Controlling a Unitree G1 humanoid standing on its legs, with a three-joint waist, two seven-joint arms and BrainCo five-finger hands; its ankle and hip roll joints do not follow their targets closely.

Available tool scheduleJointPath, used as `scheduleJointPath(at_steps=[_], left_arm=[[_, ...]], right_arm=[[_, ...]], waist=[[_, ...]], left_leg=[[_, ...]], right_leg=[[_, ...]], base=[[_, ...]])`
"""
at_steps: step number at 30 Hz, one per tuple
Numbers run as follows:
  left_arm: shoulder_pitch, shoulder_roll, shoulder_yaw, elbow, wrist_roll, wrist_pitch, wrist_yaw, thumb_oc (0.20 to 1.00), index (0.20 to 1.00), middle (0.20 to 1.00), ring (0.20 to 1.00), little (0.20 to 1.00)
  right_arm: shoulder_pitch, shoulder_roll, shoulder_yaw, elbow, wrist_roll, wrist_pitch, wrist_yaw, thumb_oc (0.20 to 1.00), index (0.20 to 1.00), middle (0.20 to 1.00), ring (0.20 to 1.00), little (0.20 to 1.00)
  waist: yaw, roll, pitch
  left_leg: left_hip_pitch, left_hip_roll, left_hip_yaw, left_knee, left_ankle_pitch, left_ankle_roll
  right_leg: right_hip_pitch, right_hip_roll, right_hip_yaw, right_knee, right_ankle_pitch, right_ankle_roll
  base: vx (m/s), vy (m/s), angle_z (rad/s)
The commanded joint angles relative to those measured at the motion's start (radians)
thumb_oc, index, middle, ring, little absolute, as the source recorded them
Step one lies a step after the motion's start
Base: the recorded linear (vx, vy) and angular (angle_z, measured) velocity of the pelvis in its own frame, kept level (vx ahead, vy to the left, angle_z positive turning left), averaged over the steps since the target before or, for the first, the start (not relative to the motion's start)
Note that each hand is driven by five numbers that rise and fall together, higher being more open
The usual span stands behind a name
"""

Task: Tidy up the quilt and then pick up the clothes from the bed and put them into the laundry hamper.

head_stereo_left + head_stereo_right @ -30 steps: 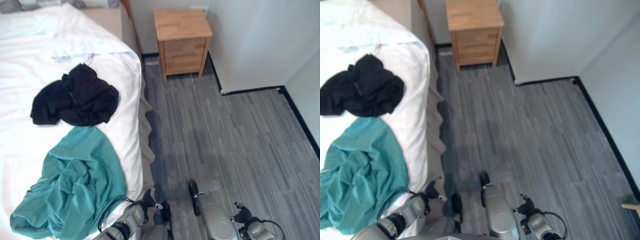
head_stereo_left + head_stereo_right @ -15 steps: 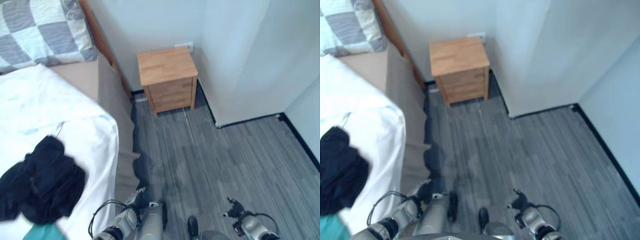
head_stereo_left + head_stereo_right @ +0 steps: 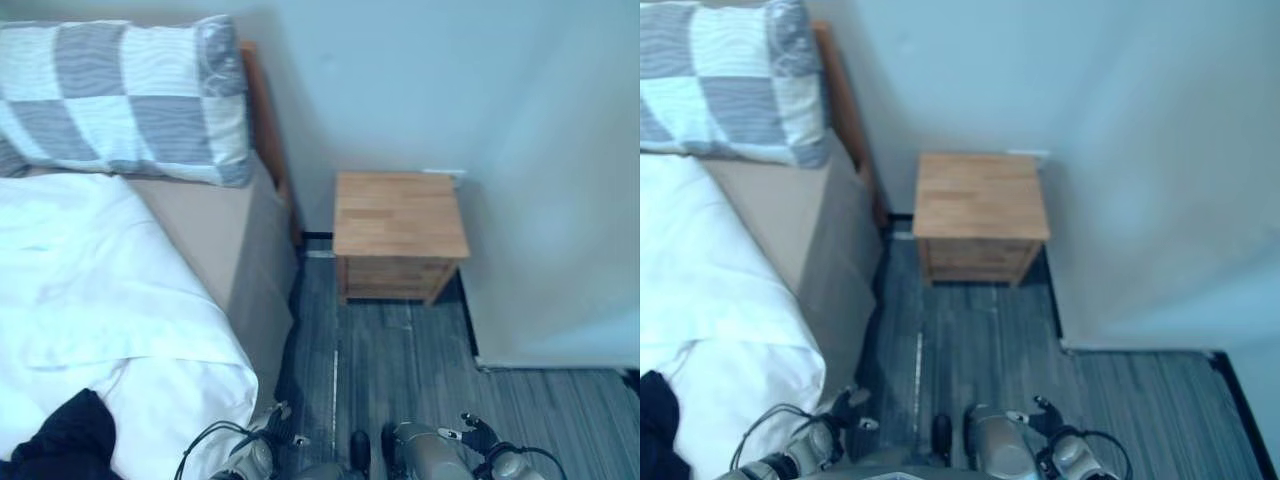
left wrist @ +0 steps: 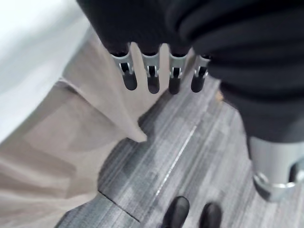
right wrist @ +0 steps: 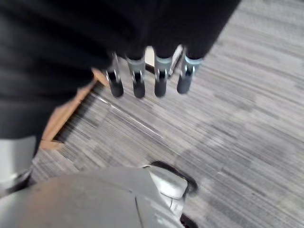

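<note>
Black clothes (image 3: 62, 443) beside empty left hand (image 3: 268, 432)

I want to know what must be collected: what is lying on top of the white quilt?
On the white quilt a black garment lies at the near edge of the view, partly cut off. Beyond the quilt, a checked pillow lies at the head of the bed.

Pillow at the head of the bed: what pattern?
Grey and white checks on the pillow; clearest in left eye view.
</note>
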Motion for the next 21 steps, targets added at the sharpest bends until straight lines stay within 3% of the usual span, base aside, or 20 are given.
scheduleJointPath(at_steps=[1, 3, 4, 5, 7, 8, 9, 10, 11, 12, 15, 17, 21], left_arm=[[-0.034, 0.007, -0.006, -0.023, -0.010, -0.019, 0.013, 1.000, 1.000, 1.000, 1.000, 1.000], [-0.036, 0.004, -0.013, -0.011, -0.018, -0.014, 0.021, 1.000, 1.000, 1.000, 1.000, 1.000], [-0.036, 0.004, -0.014, -0.011, -0.018, -0.014, 0.021, 1.000, 1.000, 1.000, 1.000, 1.000], [-0.022, 0.006, 0.019, -0.001, -0.046, -0.010, 0.037, 1.000, 1.000, 1.000, 1.000, 1.000], [-0.009, 0.010, 0.050, 0.005, -0.079, -0.005, 0.045, 1.000, 1.000, 1.000, 1.000, 1.000], [-0.008, 0.007, 0.052, -0.008, -0.078, -0.008, 0.050, 1.000, 1.000, 1.000, 1.000, 1.000], [-0.008, 0.007, 0.052, -0.008, -0.078, -0.007, 0.050, 1.000, 1.000, 1.000, 1.000, 1.000], [-0.002, 0.013, 0.064, -0.024, -0.063, -0.007, 0.051, 1.000, 1.000, 1.000, 1.000, 1.000], [-0.002, 0.013, 0.064, -0.024, -0.063, -0.007, 0.051, 1.000, 1.000, 1.000, 1.000, 1.000], [0.029, 0.019, 0.091, -0.043, -0.044, -0.007, 0.052, 1.000, 1.000, 1.000, 1.000, 1.000], [0.037, 0.018, 0.121, -0.046, -0.058, -0.005, 0.043, 1.000, 1.000, 1.000, 1.000, 1.000], [0.085, 0.039, 0.150, -0.064, -0.058, -0.014, 0.020, 1.000, 1.000, 1.000, 1.000, 1.000], [0.105, 0.055, 0.175, -0.061, -0.071, -0.010, 0.006, 1.000, 1.000, 1.000, 1.000, 1.000]], right_arm=[[-0.035, 0.029, -0.032, 0.041, 0.032, 0.021, 0.006, 1.000, 1.000, 1.000, 1.000, 1.000], [-0.029, 0.027, -0.022, 0.044, 0.024, 0.022, 0.004, 1.000, 1.000, 1.000, 1.000, 1.000], [-0.028, 0.028, -0.022, 0.044, 0.024, 0.022, 0.004, 1.000, 1.000, 1.000, 1.000, 1.000], [-0.024, 0.024, -0.005, 0.053, -0.001, 0.022, 0.007, 1.000, 1.000, 1.000, 1.000, 1.000], [-0.021, 0.003, -0.014, 0.033, -0.023, 0.018, -0.008, 1.000, 1.000, 1.000, 1.000, 1.000], [-0.023, -0.043, -0.044, -0.060, -0.031, 0.006, -0.034, 1.000, 1.000, 1.000, 1.000, 1.000], [-0.023, -0.043, -0.044, -0.061, -0.031, 0.007, -0.033, 1.000, 1.000, 1.000, 1.000, 1.000], [-0.038, -0.105, -0.077, -0.191, -0.043, -0.007, -0.066, 1.000, 1.000, 1.000, 1.000, 1.000], [-0.037, -0.105, -0.077, -0.193, -0.043, -0.005, -0.066, 1.000, 1.000, 1.000, 1.000, 1.000], [-0.020, -0.162, -0.121, -0.293, -0.074, -0.014, -0.095, 1.000, 1.000, 1.000, 1.000, 1.000], [-0.038, -0.206, -0.167, -0.416, -0.084, -0.017, -0.116, 1.000, 1.000, 1.000, 1.000, 1.000], [-0.051, -0.293, -0.246, -0.566, -0.119, -0.025, -0.123, 1.000, 1.000, 1.000, 1.000, 1.000], [-0.131, -0.350, -0.267, -0.641, -0.151, -0.029, -0.140, 1.000, 1.000, 1.000, 1.000, 1.000]], waist=[[0.036, -0.070, 0.044], [0.058, -0.096, 0.026], [0.050, -0.095, 0.026], [0.070, -0.103, 0.009], [0.078, -0.111, 0.004], [0.059, -0.121, 0.008], [0.057, -0.122, 0.006], [0.030, -0.136, 0.016], [0.031, -0.137, 0.014], [0.000, -0.133, -0.004], [-0.002, -0.132, -0.030], [0.015, -0.139, -0.052], [0.037, -0.141, -0.049]], left_leg=[[0.057, 0.052, -0.015, 0.071, -0.093, -0.105], [0.062, 0.050, -0.044, 0.126, -0.147, -0.106], [0.060, 0.050, -0.051, 0.130, -0.149, -0.106], [0.058, 0.081, -0.101, 0.157, -0.139, -0.135], [0.027, 0.119, -0.100, 0.143, -0.124, -0.158], [-0.036, 0.144, 0.025, 0.154, -0.110, -0.165], [-0.041, 0.140, 0.023, 0.154, -0.106, -0.165], [-0.070, 0.202, 0.329, 0.194, -0.112, -0.172], [-0.074, 0.201, 0.330, 0.194, -0.110, -0.171], [-0.037, 0.255, 0.547, 0.182, -0.105, -0.181], [-0.022, 0.237, 0.558, 0.118, -0.078, -0.195], [-0.005, 0.221, 0.542, 0.028, -0.051, -0.179], [0.021, 0.213, 0.528, -0.031, -0.030, -0.162]], right_leg=[[0.043, -0.068, 0.238, -0.082, 0.208, 0.180], [0.091, -0.124, 0.161, -0.145, 0.207, 0.148], [0.097, -0.127, 0.153, -0.151, 0.208, 0.148], [0.145, -0.123, 0.094, -0.180, 0.207, 0.130], [0.176, -0.154, -0.009, -0.200, 0.187, 0.113], [0.213, -0.199, -0.109, -0.219, 0.176, 0.114], [0.209, -0.202, -0.111, -0.220, 0.178, 0.115], [0.234, -0.235, -0.203, -0.233, 0.172, 0.122], [0.230, -0.236, -0.202, -0.234, 0.174, 0.122], [0.256, -0.236, -0.281, -0.237, 0.146, 0.124], [0.272, -0.239, -0.311, -0.235, 0.165, 0.125], [0.273, -0.250, -0.349, -0.189, 0.164, 0.132], [0.237, -0.246, -0.347, -0.063, 0.141, 0.148]], base=[[0.44, -0.217, 1.82], [0.34, -0.213, 1.82], [0.32, -0.313, 2.08], [0.23, -0.326, 1.76], [0.14, -0.302, 1.62], [-0.01, -0.119, 1.93], [-0.16, -0.077, 3.07], [-0.14, -0.020, 2.47], [-0.14, -0.037, 2.24], [-0.01, -0.019, 1.24], [0.09, 0.031, 1.21], [0.10, 0.079, 0.51], [0.05, 0.031, 0.30]])
